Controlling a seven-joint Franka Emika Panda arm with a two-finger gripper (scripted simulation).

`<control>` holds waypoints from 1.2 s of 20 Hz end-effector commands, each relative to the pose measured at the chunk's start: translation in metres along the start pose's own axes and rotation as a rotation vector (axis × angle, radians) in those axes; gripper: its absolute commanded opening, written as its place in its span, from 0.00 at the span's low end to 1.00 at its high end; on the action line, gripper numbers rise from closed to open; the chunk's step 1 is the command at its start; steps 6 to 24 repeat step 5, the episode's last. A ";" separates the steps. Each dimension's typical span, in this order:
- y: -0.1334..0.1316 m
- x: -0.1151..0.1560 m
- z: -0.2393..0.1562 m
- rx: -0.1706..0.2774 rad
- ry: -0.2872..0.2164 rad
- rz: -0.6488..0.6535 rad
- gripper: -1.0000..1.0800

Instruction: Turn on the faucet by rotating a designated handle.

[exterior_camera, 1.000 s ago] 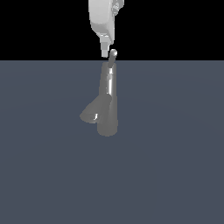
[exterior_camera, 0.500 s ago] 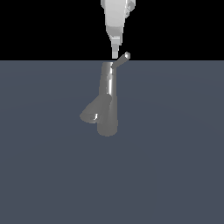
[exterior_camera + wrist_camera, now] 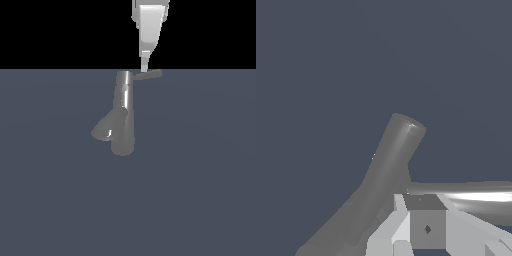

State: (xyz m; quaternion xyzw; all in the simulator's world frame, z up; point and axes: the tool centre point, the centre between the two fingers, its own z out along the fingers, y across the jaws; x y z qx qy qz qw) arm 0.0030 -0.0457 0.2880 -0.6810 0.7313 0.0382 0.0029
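Observation:
The faucet [image 3: 124, 112] is a grey upright column with a thick angled spout [image 3: 105, 128] pointing toward the exterior view's left. The handle [image 3: 149, 75], a thin grey rod, sticks out from the column's top toward the exterior view's right. My white gripper [image 3: 144, 66] comes straight down from above. Its narrow tip is against the handle close to the column, and the fingers look shut with nothing held between them. In the wrist view the faucet body [image 3: 387, 167] runs diagonally, the handle [image 3: 471, 192] is a bright bar, and the gripper [image 3: 425, 215] sits right beside it.
The faucet stands on a flat dark blue-grey floor [image 3: 200, 190] that fills the lower part of the exterior view. The background above the floor is black. No other objects show.
My gripper has moved toward the exterior view's right. The handle has swung with it, from pointing nearly upward beside the column to sticking out sideways to the right.

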 end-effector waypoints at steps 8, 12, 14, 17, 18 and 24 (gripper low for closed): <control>-0.013 0.043 0.011 -0.009 0.003 0.040 0.00; -0.013 0.043 0.011 -0.009 0.003 0.040 0.00; -0.013 0.043 0.011 -0.009 0.003 0.040 0.00; -0.013 0.043 0.011 -0.009 0.003 0.040 0.00; -0.013 0.043 0.011 -0.009 0.003 0.040 0.00; -0.013 0.043 0.011 -0.009 0.003 0.040 0.00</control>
